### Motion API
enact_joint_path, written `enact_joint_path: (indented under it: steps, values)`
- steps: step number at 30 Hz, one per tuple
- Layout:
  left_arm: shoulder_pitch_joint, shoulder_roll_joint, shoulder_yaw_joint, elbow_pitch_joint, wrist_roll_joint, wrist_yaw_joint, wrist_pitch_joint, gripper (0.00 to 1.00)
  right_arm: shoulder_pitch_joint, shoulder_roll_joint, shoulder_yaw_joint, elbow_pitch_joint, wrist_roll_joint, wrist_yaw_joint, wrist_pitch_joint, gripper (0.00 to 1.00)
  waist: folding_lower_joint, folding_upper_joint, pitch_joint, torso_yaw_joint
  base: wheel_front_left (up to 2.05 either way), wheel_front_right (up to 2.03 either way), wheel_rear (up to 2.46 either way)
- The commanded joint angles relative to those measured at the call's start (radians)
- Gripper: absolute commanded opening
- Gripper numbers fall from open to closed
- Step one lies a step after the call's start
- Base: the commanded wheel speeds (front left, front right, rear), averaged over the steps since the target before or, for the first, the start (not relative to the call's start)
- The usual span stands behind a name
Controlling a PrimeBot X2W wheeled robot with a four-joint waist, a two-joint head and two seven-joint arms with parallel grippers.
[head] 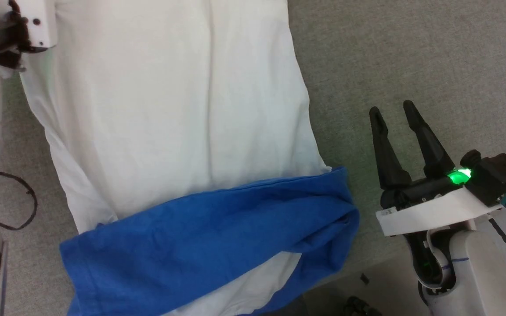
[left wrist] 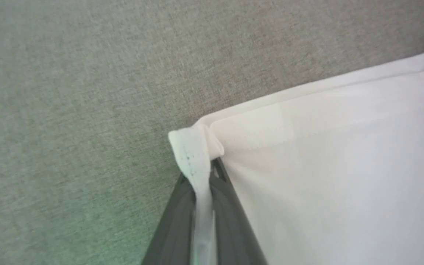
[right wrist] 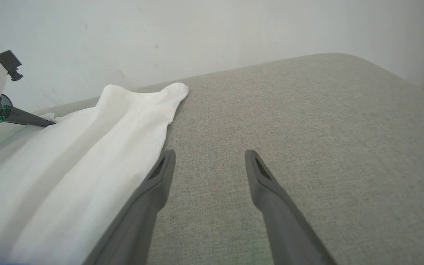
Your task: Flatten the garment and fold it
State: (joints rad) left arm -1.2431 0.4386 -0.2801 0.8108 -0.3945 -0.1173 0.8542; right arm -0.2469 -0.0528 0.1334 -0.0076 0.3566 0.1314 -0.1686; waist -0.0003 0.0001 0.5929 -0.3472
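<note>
Soft, limp garment point(head: 169, 109): left gripper point(left wrist: 201, 173) pinches a white corner, upper left; right gripper point(head: 391, 109) spread, empty. Grip corners.

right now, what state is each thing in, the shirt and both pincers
garment: spread on the grey surface, lightly creased, one white corner pinched
blue band: rumpled and bunched at the near end, white cloth showing under it
left pincer: shut on the garment's corner
right pincer: open, empty, beside the garment
</note>
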Motion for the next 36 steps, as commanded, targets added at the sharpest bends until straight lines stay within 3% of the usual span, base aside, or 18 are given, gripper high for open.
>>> enact_joint_path:
  steps: [1, 6, 14, 20, 29, 36]
  values:
    - [0.153, -0.034, -0.034, 0.083, -0.008, 0.002, 0.067, 0.0, -0.018, 0.003, -0.005, 0.005, 0.005, -0.001, -0.001, 1.0, 0.0003, -0.0001, -0.01, 0.005, 0.0, 0.0, 0.0]
    - [0.187, -0.03, -0.034, 0.042, -0.015, 0.005, 0.018, 0.0, -0.024, 0.003, -0.03, 0.015, -0.01, -0.001, 0.016, 1.0, 0.0003, -0.0001, -0.053, 0.034, 0.0, 0.0, 0.0]
    - [0.235, -0.044, -0.002, -0.068, 0.009, 0.066, -0.349, 0.0, -0.119, -0.035, -0.066, 0.091, 0.086, -0.001, 0.081, 1.0, 0.0003, -0.0001, -0.137, 0.107, 0.0, 0.0, 0.0]
    - [0.236, -0.086, -0.003, -0.127, 0.015, 0.077, -0.522, 0.0, -0.323, -0.117, -0.059, 0.265, 0.211, -0.001, 0.217, 1.0, 0.0003, -0.0001, -0.135, 0.176, 0.0, 0.0, 0.0]
    - [0.163, -0.164, -0.044, -0.225, 0.033, 0.076, -0.628, 0.0, -0.696, -0.242, 0.018, 0.584, 0.34, -0.001, 0.531, 1.0, 0.0003, -0.0001, -0.032, 0.277, 0.0, 0.0, 0.0]
    - [0.116, -0.198, -0.066, -0.271, 0.043, 0.075, -0.676, 0.0, -0.904, -0.263, 0.097, 0.731, 0.367, -0.001, 0.684, 1.0, 0.0003, -0.0001, 0.042, 0.331, 0.0, 0.0, 0.0]
